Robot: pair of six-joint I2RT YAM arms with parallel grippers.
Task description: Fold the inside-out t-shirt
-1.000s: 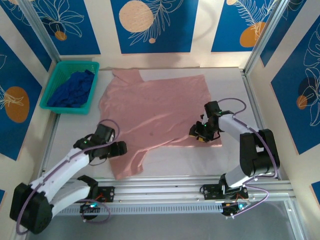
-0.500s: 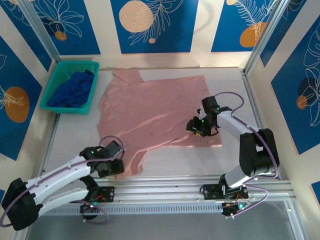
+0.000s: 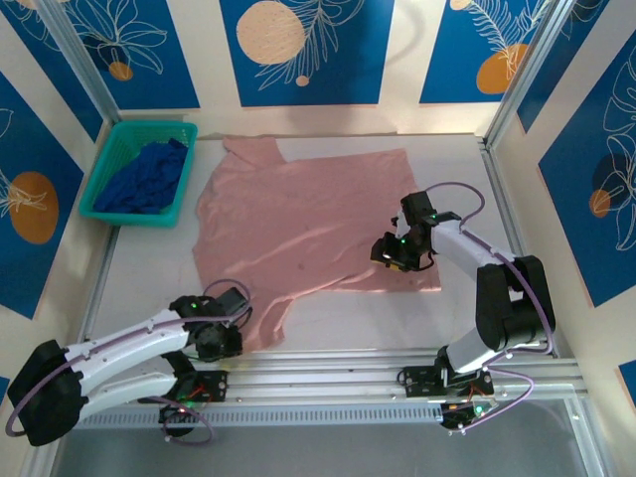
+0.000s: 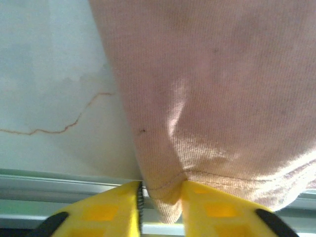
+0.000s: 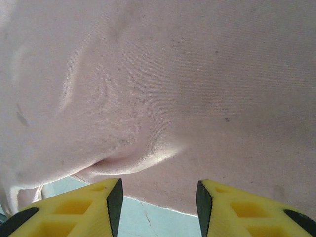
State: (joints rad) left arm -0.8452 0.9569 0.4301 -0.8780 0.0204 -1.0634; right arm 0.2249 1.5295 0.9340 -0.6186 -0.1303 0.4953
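The inside-out t-shirt (image 3: 308,219) lies spread flat on the white table, dusty pink, with one sleeve reaching toward the near edge at the left. My left gripper (image 3: 224,335) sits at that sleeve's end. In the left wrist view its yellow fingers (image 4: 101,210) are closing on the stitched sleeve hem (image 4: 165,197) of the t-shirt (image 4: 222,74), which bunches between them. My right gripper (image 3: 390,253) hovers over the shirt's near right hem. In the right wrist view it (image 5: 158,197) stands open, with the pink cloth (image 5: 173,74) and its edge just beyond the fingertips.
A teal basket (image 3: 109,164) holding a dark blue garment (image 3: 149,179) stands at the back left. A metal rail (image 3: 397,360) runs along the table's near edge, right below the left gripper. Frame posts (image 3: 497,199) border the right side.
My left gripper has moved toward the near edge to the sleeve's end and is closing on the hem. My right gripper shifted slightly left and back, then stayed still and open.
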